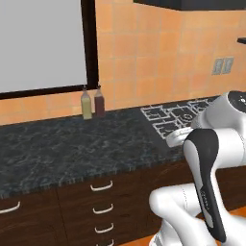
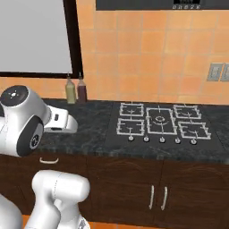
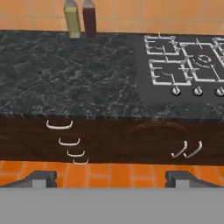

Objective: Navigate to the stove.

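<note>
I am facing the black marbled counter [image 2: 85, 123] and the stove [image 2: 162, 121] sits off to my right along it, flush with the stone under its pale wire grates, with a row of small knobs [image 2: 161, 140] along its near edge. From the left base camera it is half hidden behind my own arm, and from the hand camera it lies in the upper right corner with its far grates cut off at the edge, so I judge I am not yet squarely in front of it. My gripper [image 3: 111, 178] hangs out in front of the drawers, holding nothing, its two tips set wide apart at the bottom of the hand view. To do this step well I would slide the base to the right, parallel to the counter front, until the grates sit centred ahead of me. I would watch the pair of cabinet handles [image 2: 157, 197] under the cooktop as my mark (they sit about under its middle). I would keep the arm tucked as it is, since it rides close to the counter edge and a turn of the base could swing it into the stone. The two bottles [image 2: 76, 91] by the window frame [image 2: 71, 38] stand well to the left, at the wall, away from my path.
</note>
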Tool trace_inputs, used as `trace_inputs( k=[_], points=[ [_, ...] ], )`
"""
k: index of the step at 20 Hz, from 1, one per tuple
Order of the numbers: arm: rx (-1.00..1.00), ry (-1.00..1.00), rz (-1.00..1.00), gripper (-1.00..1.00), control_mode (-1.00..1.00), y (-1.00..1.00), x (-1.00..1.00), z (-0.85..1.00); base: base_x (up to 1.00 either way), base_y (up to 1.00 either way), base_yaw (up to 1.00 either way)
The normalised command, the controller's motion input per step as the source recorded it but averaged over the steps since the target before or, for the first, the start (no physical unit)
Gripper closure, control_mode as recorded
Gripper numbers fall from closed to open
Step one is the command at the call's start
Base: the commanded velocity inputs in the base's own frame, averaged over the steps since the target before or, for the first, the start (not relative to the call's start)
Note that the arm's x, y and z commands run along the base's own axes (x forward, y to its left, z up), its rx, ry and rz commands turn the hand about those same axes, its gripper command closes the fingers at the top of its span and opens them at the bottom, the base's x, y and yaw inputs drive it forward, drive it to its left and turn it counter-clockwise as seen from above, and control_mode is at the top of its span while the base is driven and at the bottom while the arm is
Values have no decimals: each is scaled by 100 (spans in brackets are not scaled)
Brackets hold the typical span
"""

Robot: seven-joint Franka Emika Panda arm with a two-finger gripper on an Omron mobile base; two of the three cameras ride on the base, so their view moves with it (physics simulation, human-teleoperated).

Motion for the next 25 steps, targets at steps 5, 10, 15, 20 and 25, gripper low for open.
trace_inputs(
  k=[5, 10, 15, 20, 25],
  points=[
    [0, 0, 0, -100, 100, 0, 0, 0, 65, -100, 14],
    [0, 0, 0, -100, 100, 0, 0, 0, 55, -96, 7],
    [0, 0, 0, -100, 100, 0, 0, 0, 12, -96, 1],
    [0, 0, 0, -100, 100, 0, 0, 0, 100, 2, 4],
    [0, 0, 0, -100, 100, 0, 0, 0, 100, 35, -3]
  ],
)
